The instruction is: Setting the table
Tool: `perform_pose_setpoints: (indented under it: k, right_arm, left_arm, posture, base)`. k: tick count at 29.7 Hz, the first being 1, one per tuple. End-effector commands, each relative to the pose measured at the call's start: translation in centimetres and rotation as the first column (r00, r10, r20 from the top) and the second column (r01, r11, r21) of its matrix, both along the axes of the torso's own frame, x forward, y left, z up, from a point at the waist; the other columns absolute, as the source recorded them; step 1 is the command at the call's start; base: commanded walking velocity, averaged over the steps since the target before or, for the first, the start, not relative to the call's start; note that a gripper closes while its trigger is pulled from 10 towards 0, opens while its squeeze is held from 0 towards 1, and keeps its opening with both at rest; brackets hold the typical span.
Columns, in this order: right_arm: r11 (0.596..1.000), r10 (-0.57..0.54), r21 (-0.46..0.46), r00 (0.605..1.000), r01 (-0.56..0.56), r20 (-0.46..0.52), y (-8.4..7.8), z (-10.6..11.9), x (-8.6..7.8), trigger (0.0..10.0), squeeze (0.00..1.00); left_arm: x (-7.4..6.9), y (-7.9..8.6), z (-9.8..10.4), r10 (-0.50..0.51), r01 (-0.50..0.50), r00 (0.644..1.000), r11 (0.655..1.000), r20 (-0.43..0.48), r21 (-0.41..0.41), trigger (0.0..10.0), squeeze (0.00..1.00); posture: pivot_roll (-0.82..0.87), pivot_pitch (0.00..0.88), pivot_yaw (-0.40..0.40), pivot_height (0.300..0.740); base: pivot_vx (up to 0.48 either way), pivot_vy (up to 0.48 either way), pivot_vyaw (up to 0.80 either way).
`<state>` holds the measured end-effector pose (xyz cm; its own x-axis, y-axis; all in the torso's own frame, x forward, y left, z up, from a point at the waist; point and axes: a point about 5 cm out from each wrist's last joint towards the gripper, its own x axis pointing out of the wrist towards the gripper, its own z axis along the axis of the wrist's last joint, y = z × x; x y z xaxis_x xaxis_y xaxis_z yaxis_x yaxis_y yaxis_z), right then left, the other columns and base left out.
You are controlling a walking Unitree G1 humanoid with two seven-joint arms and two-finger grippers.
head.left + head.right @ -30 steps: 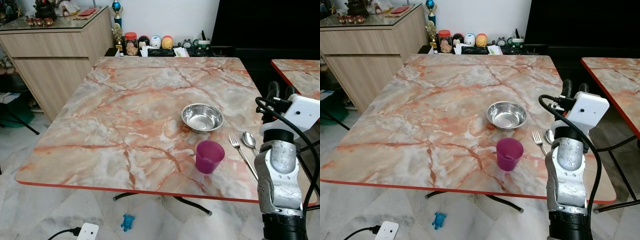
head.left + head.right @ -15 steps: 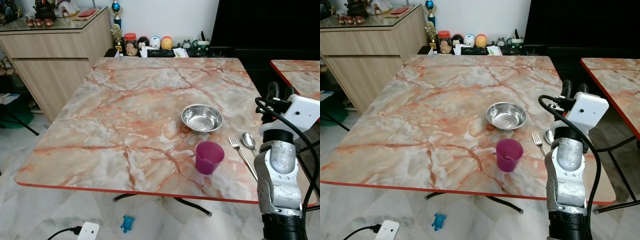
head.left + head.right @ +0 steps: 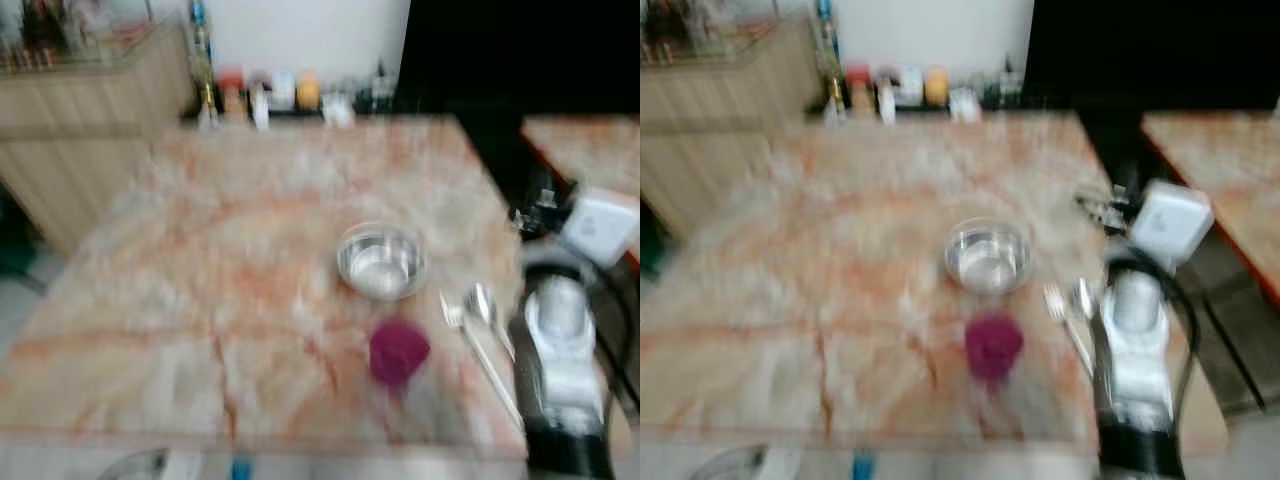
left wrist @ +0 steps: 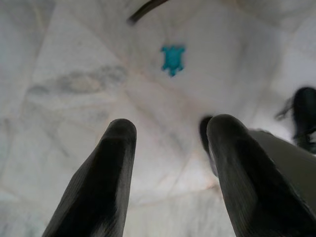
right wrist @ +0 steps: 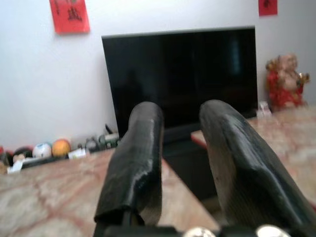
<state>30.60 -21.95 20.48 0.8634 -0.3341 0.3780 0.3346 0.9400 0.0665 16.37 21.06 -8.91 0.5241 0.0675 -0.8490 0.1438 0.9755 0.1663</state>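
head views: blurred; my marble table (image 3: 200,300) holds steel bowl (image 3: 381,262), purple cup (image 3: 398,352) before it, fork (image 3: 452,312) and spoon (image 3: 481,302) beside
right gripper (image 5: 180,148): raised by table edge, fingers apart, empty
left gripper (image 4: 170,133): over floor, fingers apart, empty

You're looking at a pink-and-orange marbled bench (image 3: 200,260) with a red edge, pretty blurry in both head views. Sitting on it: a steel bowl (image 3: 381,262) right of the middle, a purple cup (image 3: 398,352) just in front of the bowl near the front edge, and a fork (image 3: 478,342) and spoon (image 3: 488,312) side by side to the right of those. Under it, the white marble floor (image 4: 74,74) has a little teal toy (image 4: 173,59) lying on it.
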Motion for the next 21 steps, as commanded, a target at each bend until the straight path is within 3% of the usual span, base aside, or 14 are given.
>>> perform_pose_setpoints:
  k: [1, 10, 13, 16, 17, 18, 19, 21]
  right_arm:
    - [1.000, 0.027, 0.007, 1.000, -0.027, 0.011, 0.9, 0.2, 0.1, 10.0, 0.00]
    - [0.999, 0.004, 0.039, 1.000, -0.004, -0.016, 0.3, -0.1, -0.5, 10.0, 0.00]
    - [0.995, 0.011, 0.101, 0.996, -0.003, -0.084, -0.4, -0.8, -0.2, 10.0, 0.00]
    - [0.975, 0.109, 0.211, 0.983, -0.077, -0.147, -0.2, -1.6, 0.6, 10.0, 0.00]
    - [0.962, 0.142, 0.257, 0.974, -0.094, -0.178, -0.1, -2.1, 1.0, 10.0, 0.55]
    - [0.948, 0.177, 0.298, 0.963, -0.111, -0.205, 0.0, -2.5, 1.4, 10.0, 0.89]
    - [0.922, 0.277, 0.348, 0.918, -0.171, -0.283, 0.8, -3.3, 2.3, 10.0, 1.00]
    - [0.917, 0.309, 0.348, 0.899, -0.195, -0.311, 1.2, -3.4, 3.0, 10.0, 1.00]
  left_arm:
    - [-0.4, 1.1, 0.0, 0.008, -0.007, 1.000, 1.000, -0.012, 0.027, 10.0, 0.00]
    - [-0.5, 1.0, 0.0, 0.002, -0.002, 1.000, 1.000, -0.014, 0.026, 10.0, 0.00]
    - [-0.5, 1.0, 0.0, 0.000, 0.000, 1.000, 1.000, -0.014, 0.025, 10.0, 0.00]
    - [-0.3, 0.9, 0.0, -0.001, 0.002, 1.000, 1.000, -0.010, 0.023, 10.0, 0.00]
    - [-0.3, 0.9, 0.1, -0.002, 0.002, 1.000, 1.000, -0.008, 0.020, 10.0, 0.00]
    - [-0.2, 0.8, 0.1, -0.003, 0.003, 1.000, 1.000, -0.005, 0.017, 10.0, 0.00]
    - [-0.1, 0.7, 0.1, -0.008, 0.008, 1.000, 1.000, -0.002, 0.015, 10.0, 0.00]
    - [0.0, 0.5, 0.1, -0.007, 0.006, 1.000, 1.000, 0.003, 0.011, 10.0, 0.00]
  posture:
    - [-0.03, 0.000, 0.008, 0.740]
    - [-0.03, 0.000, 0.010, 0.740]
    - [-0.04, 0.000, 0.012, 0.740]
    - [-0.04, 0.000, 0.014, 0.740]
    - [-0.04, 0.000, 0.016, 0.740]
    - [-0.05, 0.000, 0.018, 0.740]
    - [-0.05, 0.000, 0.020, 0.740]
    - [-0.05, 0.000, 0.019, 0.740]
  base:
    - [0.000, 0.000, 0.00]
    - [0.000, 0.000, 0.00]
    - [0.000, 0.000, 0.00]
    - [0.000, 0.000, 0.00]
    - [0.000, 0.000, 0.00]
    - [0.000, 0.000, 0.00]
    - [0.000, 0.000, 0.00]
    - [0.000, 0.000, 0.00]
